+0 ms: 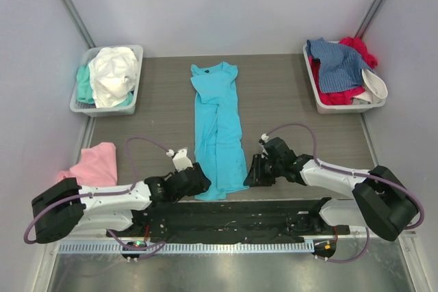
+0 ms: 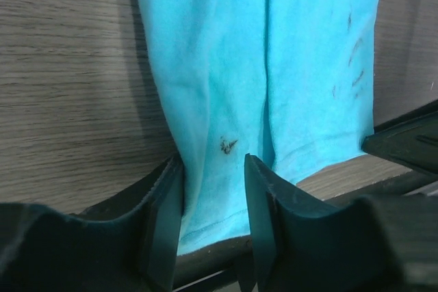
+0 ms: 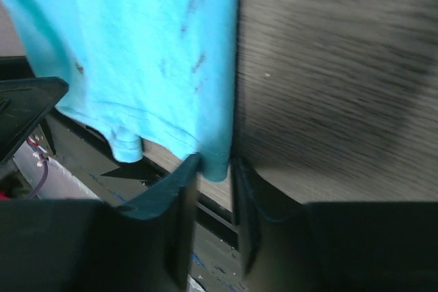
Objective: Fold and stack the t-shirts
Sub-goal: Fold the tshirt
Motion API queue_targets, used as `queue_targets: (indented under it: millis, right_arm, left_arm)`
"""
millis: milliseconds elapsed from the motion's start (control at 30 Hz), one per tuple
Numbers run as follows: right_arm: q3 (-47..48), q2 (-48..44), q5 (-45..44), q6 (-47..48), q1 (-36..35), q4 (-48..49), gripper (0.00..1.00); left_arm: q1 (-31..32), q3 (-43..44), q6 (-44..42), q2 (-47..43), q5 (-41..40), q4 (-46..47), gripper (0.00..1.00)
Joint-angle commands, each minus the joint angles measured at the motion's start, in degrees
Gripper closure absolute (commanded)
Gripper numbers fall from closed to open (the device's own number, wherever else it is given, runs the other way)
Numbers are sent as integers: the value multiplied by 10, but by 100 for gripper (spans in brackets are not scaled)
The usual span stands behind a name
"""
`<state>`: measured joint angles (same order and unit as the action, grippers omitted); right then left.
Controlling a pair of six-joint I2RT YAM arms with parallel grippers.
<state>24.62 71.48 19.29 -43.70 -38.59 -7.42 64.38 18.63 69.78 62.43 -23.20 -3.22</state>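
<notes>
At the hem of the turquoise cloth t-shirt (image 1: 217, 135), the left gripper (image 2: 213, 169) straddled it, fingers spread; the right gripper (image 3: 215, 163) was closing on the corner.

A: Table (image 1: 280, 100) layout?
B: Middle t-shirt (image 1: 217, 135) lies lengthwise at centre, neck far, hem near. Left tray (image 1: 76, 107) far left, right tray (image 1: 311, 80) far right. Left heap (image 1: 109, 73) and right heap (image 1: 339, 66) of t-shirts lie in them. Loose t-shirt (image 1: 97, 163) at near left edge.
A: Grippers?
B: Left gripper (image 1: 202, 184) at hem's left corner, right gripper (image 1: 250, 171) at right corner, cloth between the fingers of each.
</notes>
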Motion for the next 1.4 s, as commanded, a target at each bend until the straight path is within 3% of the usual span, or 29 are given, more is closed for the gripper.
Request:
queue_targets:
  millis: [0,100,267,700,967,1133,1367]
  right_arm:
    - [-20,3,-20,-2,-4,-19,74]
    - [-27,2,-25,1,-5,-13,85]
    - [-24,-23,-27,4,-4,-21,99]
    - [77,-131,-34,12,-5,-161,99]
    - [113,-147,-58,13,-4,-167,99]
    - [141,-109,-114,19,-5,-132,99]
    - [225,5,-145,49,-4,-57,99]
  left_arm:
    - [14,-7,28,30,-16,-47,58]
    - [21,-7,40,44,-27,-45,64]
    - [29,-3,47,48,-34,-41,88]
    - [55,112,31,-39,-87,-170,91]
    - [57,132,33,-91,-141,-213,91]
    - [51,158,20,-82,-237,-233,91]
    - [-19,206,-83,7,-222,-140,93]
